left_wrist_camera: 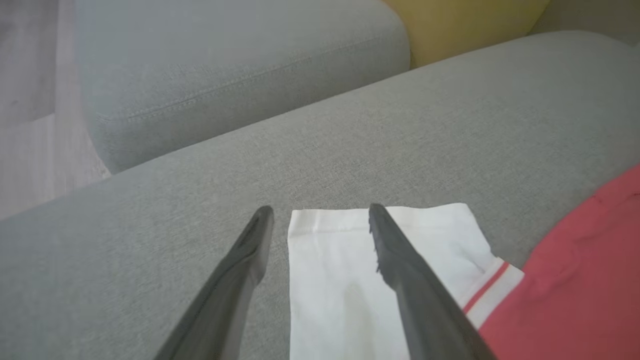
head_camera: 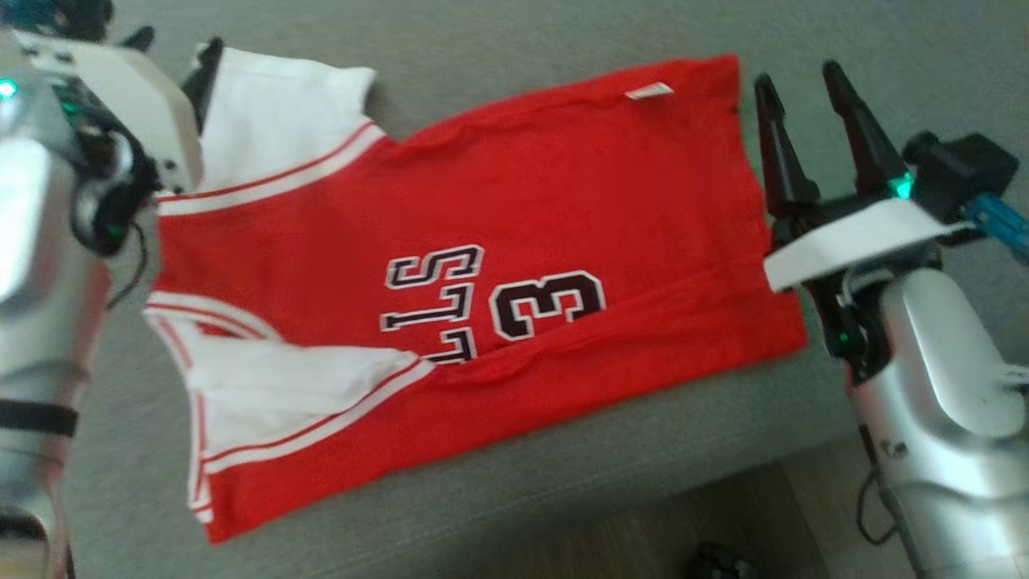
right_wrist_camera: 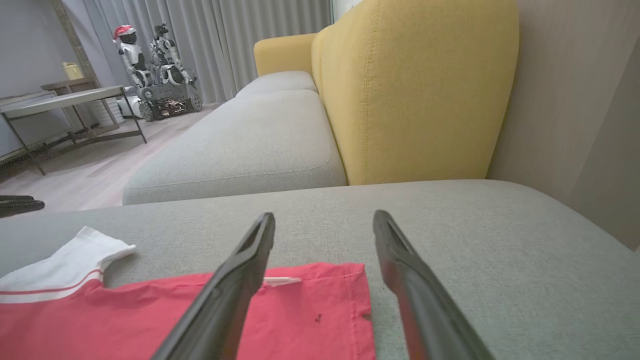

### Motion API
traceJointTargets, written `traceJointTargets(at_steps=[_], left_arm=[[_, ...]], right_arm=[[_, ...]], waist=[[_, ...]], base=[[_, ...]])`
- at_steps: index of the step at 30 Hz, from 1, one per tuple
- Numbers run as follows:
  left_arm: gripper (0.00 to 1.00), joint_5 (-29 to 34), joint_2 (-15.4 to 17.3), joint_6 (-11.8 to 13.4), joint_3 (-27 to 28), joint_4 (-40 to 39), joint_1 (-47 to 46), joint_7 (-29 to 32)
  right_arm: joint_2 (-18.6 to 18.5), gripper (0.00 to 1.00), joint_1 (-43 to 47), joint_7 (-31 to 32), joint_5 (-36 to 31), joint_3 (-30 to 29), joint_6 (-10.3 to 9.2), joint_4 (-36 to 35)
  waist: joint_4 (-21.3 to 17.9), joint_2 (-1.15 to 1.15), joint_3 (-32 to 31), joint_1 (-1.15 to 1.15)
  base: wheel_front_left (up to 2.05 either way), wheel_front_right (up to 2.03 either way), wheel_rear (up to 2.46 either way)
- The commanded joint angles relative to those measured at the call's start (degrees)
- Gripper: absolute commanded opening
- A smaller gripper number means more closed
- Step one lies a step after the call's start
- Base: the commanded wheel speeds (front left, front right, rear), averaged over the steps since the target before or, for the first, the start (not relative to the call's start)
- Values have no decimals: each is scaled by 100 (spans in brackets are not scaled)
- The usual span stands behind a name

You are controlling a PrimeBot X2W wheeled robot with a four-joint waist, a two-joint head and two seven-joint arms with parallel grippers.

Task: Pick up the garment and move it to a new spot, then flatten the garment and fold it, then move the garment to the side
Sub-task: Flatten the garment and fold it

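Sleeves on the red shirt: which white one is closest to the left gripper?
The far sleeve, lying flat right at the open left gripper fingertips. The other sleeve lies rumpled near the front edge of the sofa.

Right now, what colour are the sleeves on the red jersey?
White sleeves with a thin red stripe near the seam; head view shows them best.

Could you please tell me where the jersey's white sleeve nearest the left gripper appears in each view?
Head view: the white sleeve lies at upper left.
Left wrist view: the sleeve sits bottom centre, by the open left gripper.
Right wrist view: the sleeve is at lower left.
Shared landmark: the striped band joining sleeve to red body.
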Motion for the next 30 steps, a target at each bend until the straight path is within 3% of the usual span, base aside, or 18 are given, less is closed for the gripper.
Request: traceJointTargets(at_steps=[1,6,11,16,17,18,22,30], left_arm=[[100,-38,267,-22,119,-95,-298,93],[100,-124,547,-53,-105,362,-831,680],[100,87,739,-51,-332,778,-1171,893],[100,85,706,-55,-488,1123,-1285,1092],[91,58,684,-57,-517,1160,-1293,1125],[0,11,654,-58,-545,1181,-1295,1147],[0,-343,495,-60,-693,1047,-1262,1105],[0,-818,360,-62,-836,459,-1159,329]], right_arm=[[66,100,-159,-88,34,141,37,-151],[124,100,-423,-238,160,385,37,-6],[149,100,-567,-384,228,513,37,126],[154,100,-645,-477,286,565,37,252],[147,100,-654,-488,295,561,37,280],[137,100,-660,-496,303,549,37,311],[64,100,-688,-425,360,500,37,474],[-438,100,-1051,321,522,481,37,969]], waist=[[-338,0,316,-2],[-539,0,489,-2],[-655,0,603,-2],[-719,0,631,-2],[-719,0,629,-2],[-713,0,626,-2],[-592,0,579,-2],[1,0,459,-2]], base=[[0,0,0],[0,0,0],[0,0,0],[0,0,0],[0,0,0],[0,0,0],[0,0,0],[0,0,0]])
